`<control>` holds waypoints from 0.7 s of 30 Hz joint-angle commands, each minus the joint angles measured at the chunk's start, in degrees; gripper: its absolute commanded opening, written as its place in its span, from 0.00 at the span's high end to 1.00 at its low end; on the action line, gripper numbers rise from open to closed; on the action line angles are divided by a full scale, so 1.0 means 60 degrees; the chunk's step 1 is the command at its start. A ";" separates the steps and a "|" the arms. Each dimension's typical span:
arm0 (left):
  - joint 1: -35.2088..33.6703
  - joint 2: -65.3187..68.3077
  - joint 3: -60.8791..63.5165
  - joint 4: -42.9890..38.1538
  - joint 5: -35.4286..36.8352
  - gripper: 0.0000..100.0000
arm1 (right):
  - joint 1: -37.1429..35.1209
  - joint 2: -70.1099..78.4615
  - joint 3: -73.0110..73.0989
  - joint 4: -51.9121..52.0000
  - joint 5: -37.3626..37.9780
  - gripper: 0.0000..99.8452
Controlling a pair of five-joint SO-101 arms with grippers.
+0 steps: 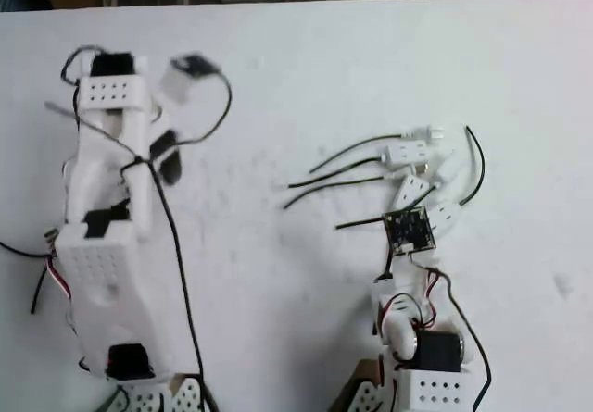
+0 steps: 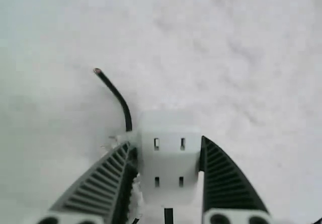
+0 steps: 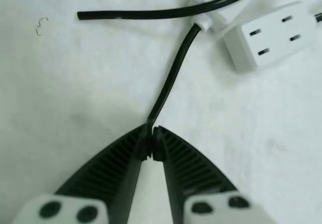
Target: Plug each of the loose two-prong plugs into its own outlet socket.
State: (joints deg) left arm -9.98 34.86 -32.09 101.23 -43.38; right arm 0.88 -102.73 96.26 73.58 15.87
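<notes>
Near right: right arm point(image 1: 417, 347) sits just short of the cluster of plugs. Right gripper point(image 3: 152, 133) is all but closed, its dark ribbed fingers point(image 3: 118, 158) pinching the loose end of a thin black cable point(image 3: 168, 83).

The cable runs away from the jaws to a white outlet block point(image 3: 221, 7) lying on the white table point(image 3: 75, 83). Just right of that block is another white rectangular outlet block point(image 3: 269, 35), slot face up with two pairs of slots, clear of the gripper. A second black cable point(image 3: 141, 13) lies crosswise over the first block. A small bent wire scrap point(image 3: 42, 25) lies apart from the cables.

Farther, mid-right: a white two-prong plug and another white outlet block, their cables trailing left.

Left side: left arm point(image 1: 102, 245) is well apart from the cluster. Left gripper point(image 2: 166, 143) is spread block-wide, clamped on both sides of another white outlet block point(image 2: 168, 158), slots toward the camera. A short black cable stub point(image 2: 118, 100) curves up behind it. Cannot tell whether the block rests on the table.
</notes>
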 commanded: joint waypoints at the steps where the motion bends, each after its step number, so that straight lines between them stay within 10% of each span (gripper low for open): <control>1: 0.1048 -0.2059 -0.0293 0.0190 0.2168 0.98 | 0.0022 -0.0081 0.0103 -0.0139 -0.0029 0.98; 17: 0.2425 -0.0916 0.3399 -0.3458 0.7062 0.96 | 0.0007 -0.0081 0.0103 -0.0139 -0.0029 0.98; 21: 0.2469 -0.0652 0.3092 -0.3253 0.7136 0.79 | 0.0007 -0.0081 0.0103 -0.0139 -0.0029 0.98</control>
State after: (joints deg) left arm 4.09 30.73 -10.81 81.19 -1.63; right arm 0.88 -102.73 96.26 73.58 15.87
